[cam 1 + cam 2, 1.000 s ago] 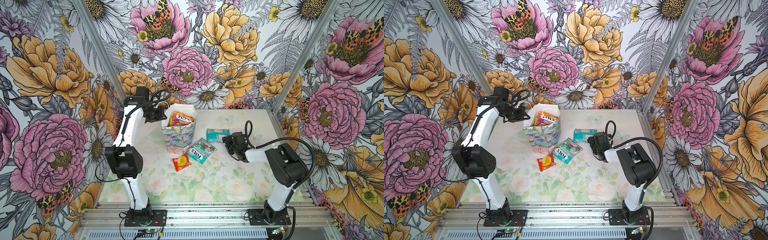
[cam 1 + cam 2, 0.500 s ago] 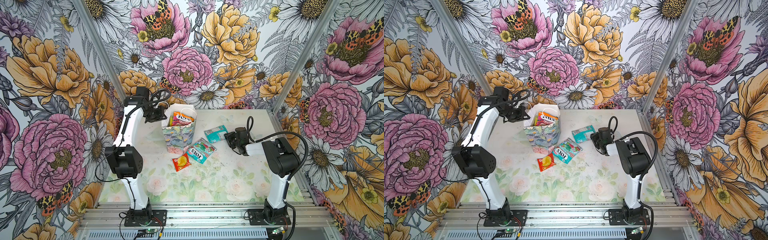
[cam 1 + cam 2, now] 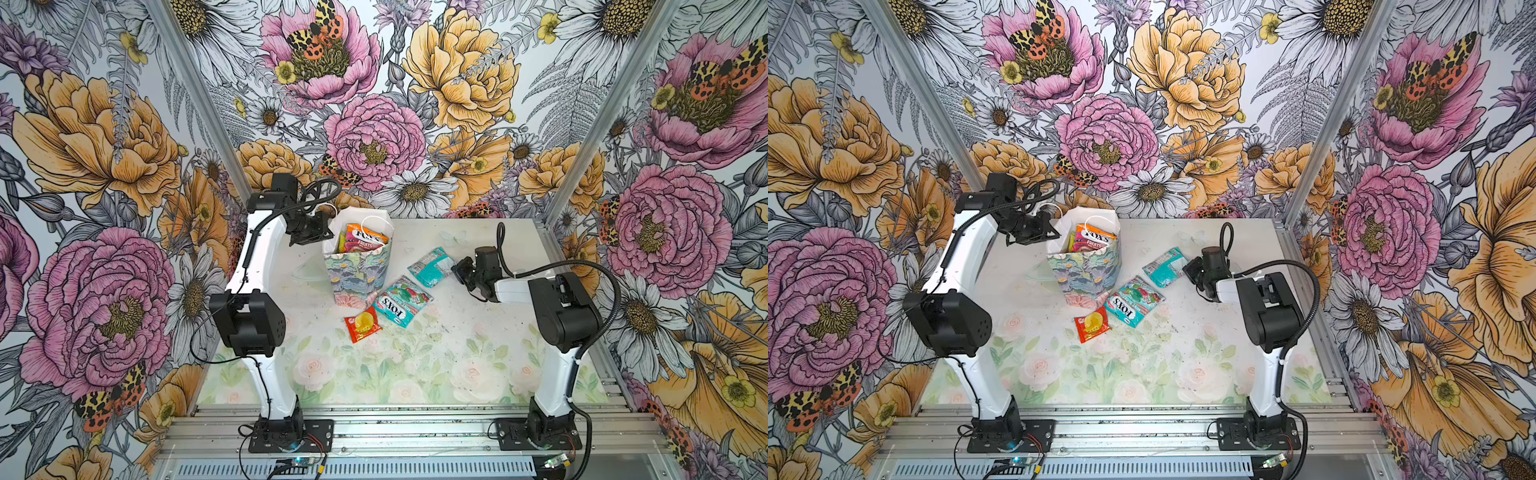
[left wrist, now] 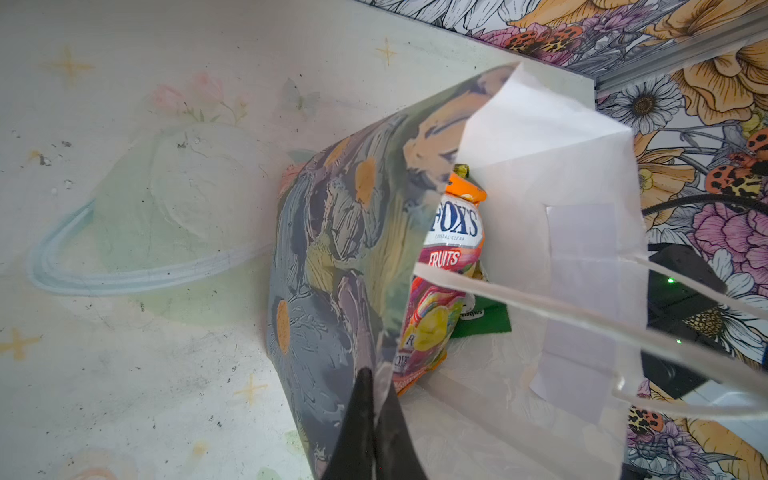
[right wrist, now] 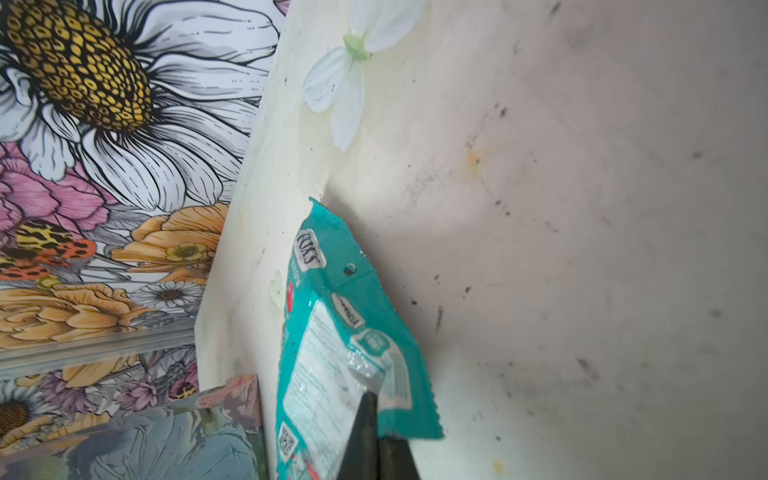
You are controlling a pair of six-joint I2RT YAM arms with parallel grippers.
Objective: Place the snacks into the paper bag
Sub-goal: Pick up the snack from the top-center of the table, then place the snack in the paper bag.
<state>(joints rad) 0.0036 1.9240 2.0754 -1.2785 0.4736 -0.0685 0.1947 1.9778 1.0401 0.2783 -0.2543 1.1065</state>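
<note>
Elbow (image 3: 563, 313) bent, right jaws pinching teal packet (image 3: 430, 266)

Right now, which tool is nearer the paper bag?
Left. The left tool is shut on the rim of the paper bag; the right tool pinches a teal packet, apart from the bag.
</note>
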